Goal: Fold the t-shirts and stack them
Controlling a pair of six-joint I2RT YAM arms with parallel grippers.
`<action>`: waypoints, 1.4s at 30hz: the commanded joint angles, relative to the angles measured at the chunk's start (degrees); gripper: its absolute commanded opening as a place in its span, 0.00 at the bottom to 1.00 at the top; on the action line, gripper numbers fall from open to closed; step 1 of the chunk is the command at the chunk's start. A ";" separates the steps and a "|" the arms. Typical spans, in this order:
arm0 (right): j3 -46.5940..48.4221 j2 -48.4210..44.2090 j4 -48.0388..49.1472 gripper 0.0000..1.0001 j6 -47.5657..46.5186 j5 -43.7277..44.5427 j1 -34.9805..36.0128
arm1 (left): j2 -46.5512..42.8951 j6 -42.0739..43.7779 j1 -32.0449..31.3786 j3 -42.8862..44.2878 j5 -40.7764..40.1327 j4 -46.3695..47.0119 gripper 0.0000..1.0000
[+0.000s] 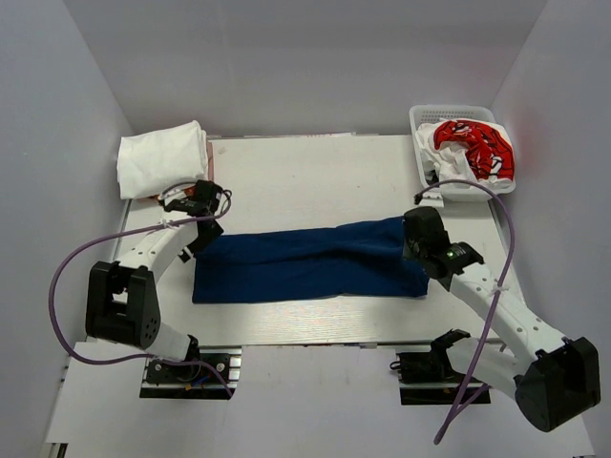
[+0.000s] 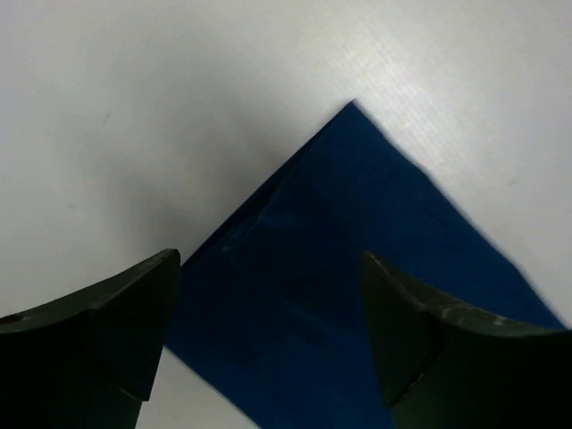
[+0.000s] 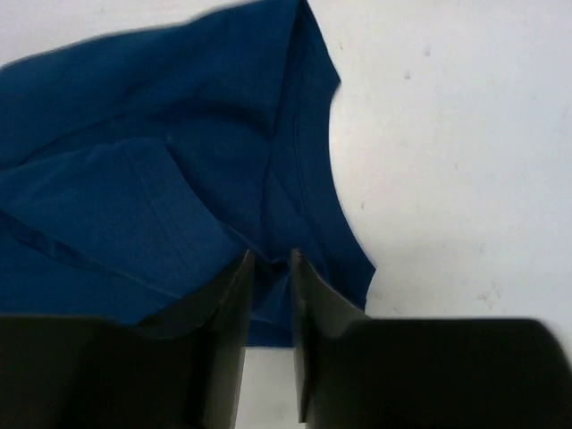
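The navy blue t-shirt [image 1: 305,262] lies folded into a long strip across the table. My left gripper [image 1: 202,239] is open, hovering over the strip's far-left corner; in the left wrist view the gripper [image 2: 268,268] straddles that navy corner [image 2: 357,232] without touching it. My right gripper [image 1: 417,250] is at the strip's right end; in the right wrist view the gripper [image 3: 270,259] is slightly open above the navy cloth [image 3: 134,179], not holding it. A folded white t-shirt [image 1: 162,157] lies at the far left. A red t-shirt with white lettering [image 1: 473,148] sits crumpled in the basket.
The white lattice basket [image 1: 427,122] stands at the far right corner, with some white cloth [image 1: 435,174] beside the red shirt. Grey walls close in the white table [image 1: 315,176] on three sides. The arm cables loop at the left and right edges.
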 commanded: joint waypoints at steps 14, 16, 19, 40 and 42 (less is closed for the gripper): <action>-5.24 -8.23 8.94 0.90 5.20 -11.56 0.02 | -6.42 0.99 0.08 0.21 12.22 4.71 0.99; -3.75 -4.71 13.14 0.90 4.75 -13.07 0.02 | -3.95 1.80 0.08 -1.01 15.38 6.76 0.99; -1.11 4.09 15.70 0.90 4.75 -15.97 -0.07 | 0.89 2.50 0.08 -2.16 16.89 7.30 0.99; 33.94 60.65 2.02 0.90 13.18 -13.09 -3.05 | 7.41 0.31 -5.27 -20.87 33.66 8.08 0.99; 45.77 64.29 1.13 0.90 11.96 -13.60 -3.32 | 5.57 1.54 -9.66 -23.77 41.89 8.09 0.99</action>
